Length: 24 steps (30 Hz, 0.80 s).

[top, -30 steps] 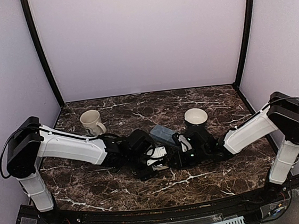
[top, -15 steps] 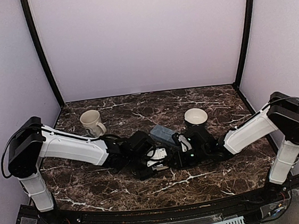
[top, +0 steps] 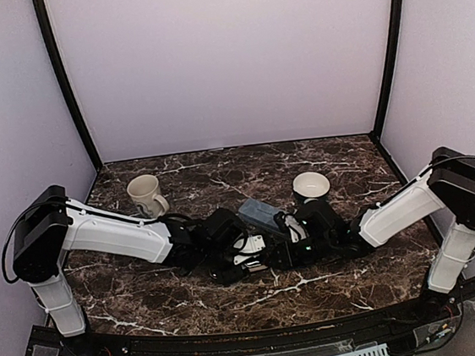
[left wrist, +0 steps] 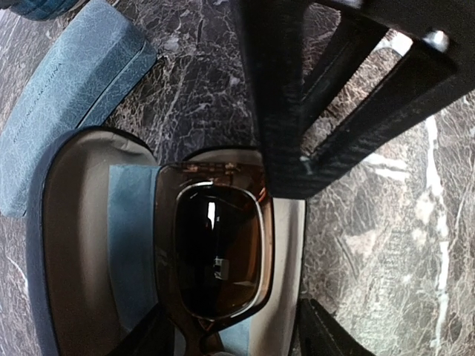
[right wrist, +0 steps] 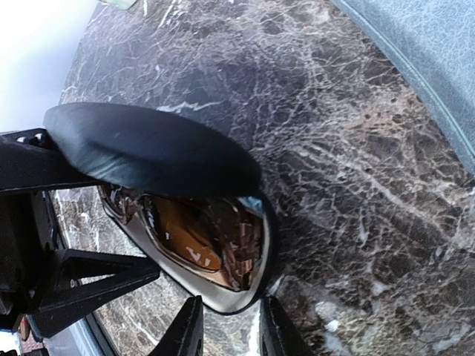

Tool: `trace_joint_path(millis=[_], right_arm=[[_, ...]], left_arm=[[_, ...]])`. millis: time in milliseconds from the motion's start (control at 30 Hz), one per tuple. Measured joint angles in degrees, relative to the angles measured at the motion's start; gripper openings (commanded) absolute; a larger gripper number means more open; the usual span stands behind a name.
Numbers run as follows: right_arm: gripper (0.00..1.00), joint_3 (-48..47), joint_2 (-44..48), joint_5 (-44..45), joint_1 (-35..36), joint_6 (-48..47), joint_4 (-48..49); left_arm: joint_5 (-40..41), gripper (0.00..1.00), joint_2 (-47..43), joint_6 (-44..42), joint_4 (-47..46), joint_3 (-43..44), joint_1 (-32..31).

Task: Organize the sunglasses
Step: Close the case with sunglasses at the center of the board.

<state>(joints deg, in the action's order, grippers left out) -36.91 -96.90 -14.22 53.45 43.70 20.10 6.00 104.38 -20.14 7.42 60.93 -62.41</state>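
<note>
From above, both arms meet mid-table (top: 191,306) beside the shut blue-grey case (top: 258,213). The left wrist view shows one pair of sunglasses (left wrist: 215,252) lying inside the open black case (left wrist: 74,222); the left hand (left wrist: 237,330) is released, its fingers straddling them. In the right wrist view the right hand (right wrist: 228,326) sits at the case rim, and I cannot tell whether it grips. Shutting the lid (right wrist: 148,152) seems to remain; no second pair is visible.

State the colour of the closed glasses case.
The closed case is blue-grey; left wrist view shows it best.
</note>
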Motion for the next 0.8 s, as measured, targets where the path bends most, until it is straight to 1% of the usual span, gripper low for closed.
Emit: trace_joint_path(millis=[100, 233, 567, 633, 733, 800], right_arm=[[0.27, 0.61, 0.15, -0.63, 0.0, 0.11, 1.05], [0.23, 0.76, 0.15, -1.01, -0.2, 0.37, 1.33], [0.19, 0.74, 0.15, -1.05, -0.63, 0.7, 1.2], [0.18, 0.74, 0.15, -1.05, -0.63, 0.74, 1.09], [0.16, 0.74, 0.15, -1.03, -0.63, 0.74, 0.85], [0.16, 0.74, 0.15, -1.01, -0.63, 0.72, 0.7]], left_arm=[[-0.22, 0.55, 0.0, 0.11, 0.0, 0.0, -0.02], [-0.52, 0.52, 0.0, 0.33, 0.0, 0.0, 0.0], [-1.14, 0.52, 0.02, 0.85, 0.04, 0.0, 0.0], [-1.25, 0.54, 0.02, 0.9, 0.07, 0.0, 0.0], [-1.53, 0.62, 0.02, 1.09, 0.09, 0.0, 0.0], [-1.9, 0.65, 0.02, 1.29, 0.13, 0.0, 0.0]])
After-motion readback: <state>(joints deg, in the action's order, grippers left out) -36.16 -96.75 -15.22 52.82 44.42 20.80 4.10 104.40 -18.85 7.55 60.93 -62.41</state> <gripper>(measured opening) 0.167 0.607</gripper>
